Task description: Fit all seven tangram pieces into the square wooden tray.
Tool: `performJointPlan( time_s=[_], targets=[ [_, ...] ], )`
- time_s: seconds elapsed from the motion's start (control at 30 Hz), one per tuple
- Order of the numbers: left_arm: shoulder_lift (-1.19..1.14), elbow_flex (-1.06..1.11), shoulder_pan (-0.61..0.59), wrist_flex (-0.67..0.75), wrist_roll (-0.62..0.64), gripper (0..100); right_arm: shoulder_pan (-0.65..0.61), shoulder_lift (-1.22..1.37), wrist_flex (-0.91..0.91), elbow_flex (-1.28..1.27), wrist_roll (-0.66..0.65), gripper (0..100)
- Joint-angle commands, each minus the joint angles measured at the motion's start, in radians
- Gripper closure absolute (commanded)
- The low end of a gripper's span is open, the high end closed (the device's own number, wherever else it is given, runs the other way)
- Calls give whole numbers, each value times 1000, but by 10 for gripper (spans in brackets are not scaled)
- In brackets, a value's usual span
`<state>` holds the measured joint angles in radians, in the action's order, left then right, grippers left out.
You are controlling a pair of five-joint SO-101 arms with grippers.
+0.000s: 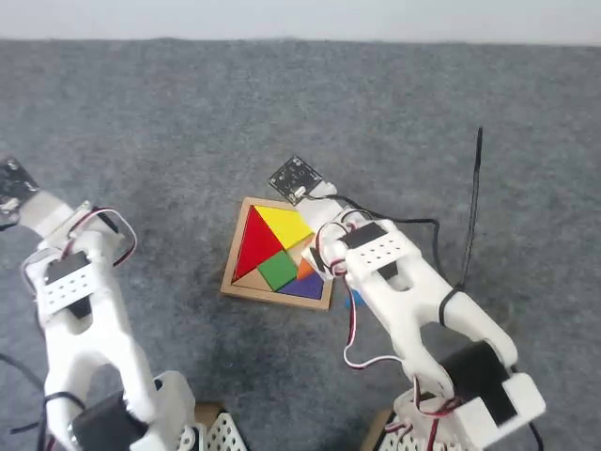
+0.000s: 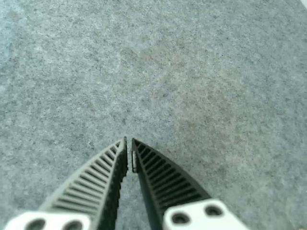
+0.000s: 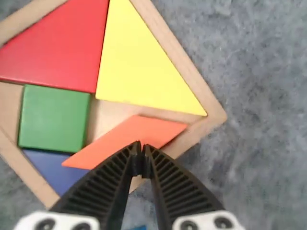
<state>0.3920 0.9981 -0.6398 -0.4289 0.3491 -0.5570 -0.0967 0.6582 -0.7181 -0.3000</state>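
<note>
The square wooden tray (image 1: 235, 249) lies at the centre of the high view on the grey carpeted tabletop (image 1: 423, 103). It holds a large red triangle (image 1: 255, 242), large yellow triangle (image 1: 285, 225), green square (image 1: 277, 271), orange parallelogram (image 3: 129, 139) and blue-violet triangle (image 1: 305, 287). Right gripper (image 3: 139, 146): fingers clenched, empty, tips over the orange parallelogram's edge. Left gripper (image 2: 129, 141): fingers clenched, empty, over bare tabletop

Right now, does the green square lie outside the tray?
No, the green square sits inside the tray, next to the red triangle.
</note>
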Motion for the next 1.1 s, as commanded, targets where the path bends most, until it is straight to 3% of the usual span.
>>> performJointPlan(
  time_s=[0.0,0.2,0.43,0.73,1.07],
  targets=[
    [44,-41,6,5,3,987,15,-81,96,78,9,991],
    [44,-41,6,5,3,987,-21,-248,262,81,9,991],
    [44,-41,8,5,3,987,-127,-151,139,-25,17,990],
    [44,-41,6,5,3,987,-30,145,94,141,17,991],
    [44,-41,6,5,3,987,-51,-18,249,167,8,991]
  ],
)
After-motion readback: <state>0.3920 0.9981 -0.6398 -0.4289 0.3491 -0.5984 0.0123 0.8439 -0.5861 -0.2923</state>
